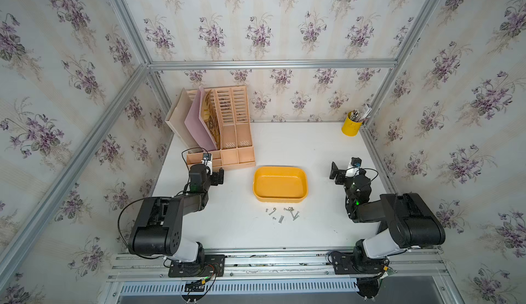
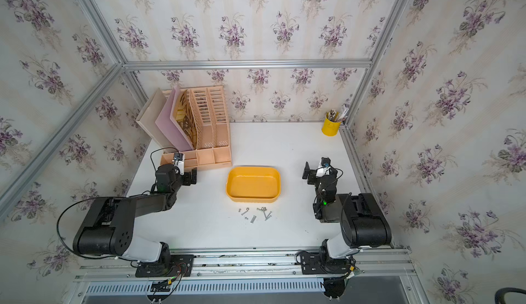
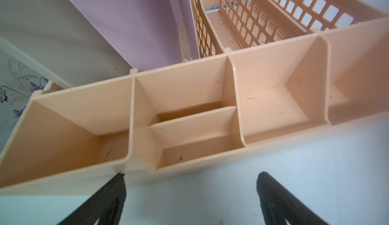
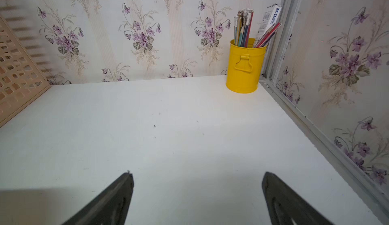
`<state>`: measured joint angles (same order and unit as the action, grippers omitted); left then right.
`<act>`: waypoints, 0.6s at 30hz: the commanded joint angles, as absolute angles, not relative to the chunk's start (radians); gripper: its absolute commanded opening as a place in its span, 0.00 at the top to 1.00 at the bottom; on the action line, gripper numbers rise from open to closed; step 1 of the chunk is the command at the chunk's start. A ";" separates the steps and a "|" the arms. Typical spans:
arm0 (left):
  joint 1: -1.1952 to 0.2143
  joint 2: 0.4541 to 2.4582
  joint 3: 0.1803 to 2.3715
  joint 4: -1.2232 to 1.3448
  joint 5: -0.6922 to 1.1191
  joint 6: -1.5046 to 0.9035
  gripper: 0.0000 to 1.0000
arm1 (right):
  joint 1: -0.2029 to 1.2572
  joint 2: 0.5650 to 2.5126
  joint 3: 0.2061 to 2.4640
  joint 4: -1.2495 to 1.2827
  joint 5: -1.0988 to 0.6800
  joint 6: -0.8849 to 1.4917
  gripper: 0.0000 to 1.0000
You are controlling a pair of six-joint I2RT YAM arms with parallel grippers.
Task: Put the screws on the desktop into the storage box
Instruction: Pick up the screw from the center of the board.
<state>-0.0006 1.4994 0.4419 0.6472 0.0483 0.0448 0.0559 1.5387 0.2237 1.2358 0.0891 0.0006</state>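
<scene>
Several small silver screws lie loose in a cluster on the white desktop, just in front of the yellow-orange storage box, which looks empty. My left gripper is open to the left of the box, close to the peach organizer's front trays, with nothing between its fingers. To the right of the box my right gripper is open over bare desktop and holds nothing. Neither wrist view shows the screws or the box.
A peach slatted file organizer with folders stands at the back left. A yellow pen cup full of pencils sits in the back right corner. Aluminium rails edge the desktop.
</scene>
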 commanded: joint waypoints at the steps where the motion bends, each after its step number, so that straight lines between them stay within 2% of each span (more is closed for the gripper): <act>1: -0.001 1.501 0.451 0.699 0.057 0.058 0.01 | 0.057 1.537 0.225 1.267 0.086 0.000 0.00; 18: 0.000 1.500 0.451 0.699 0.057 0.057 0.01 | 0.057 1.536 0.226 1.264 0.085 0.000 0.00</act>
<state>-0.0006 1.4994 0.4419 0.6476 0.0486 0.0452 0.0559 1.5379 0.2237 1.2362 0.0891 0.0006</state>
